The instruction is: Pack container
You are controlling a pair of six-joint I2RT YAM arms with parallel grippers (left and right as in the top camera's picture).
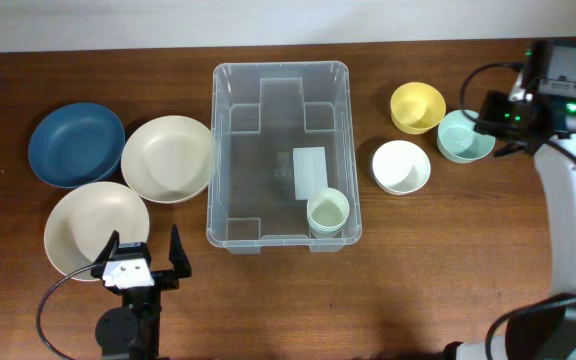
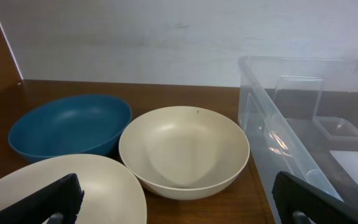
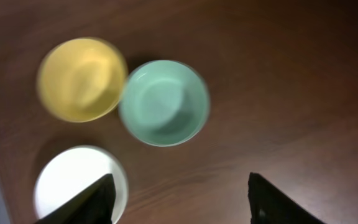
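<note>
On the brown desk (image 1: 418, 280), at the centre of the overhead view: the clear bin (image 1: 248, 170), upright and open-topped, with a white label (image 1: 309, 170) on its base. Inside it, in the lower right corner, a pale green cup (image 1: 327, 211), upright.

Left of the bin, three wide bowls close together: blue bowl (image 1: 76, 145) at far left, cream bowl (image 1: 168, 158) just beside the bin wall, beige bowl (image 1: 83, 230) below both.

Right of the bin, three small bowls: yellow bowl (image 1: 417, 105), mint bowl (image 1: 463, 137) just beside it, white bowl (image 1: 401, 166) lower down.

At lower left, left claw (image 1: 144, 250) spread wide, holding nothing, at the lower right edge of the beige bowl.

At upper right, right claw (image 3: 182, 199) above the desk near the mint bowl, fingers apart, nothing between them.
</note>
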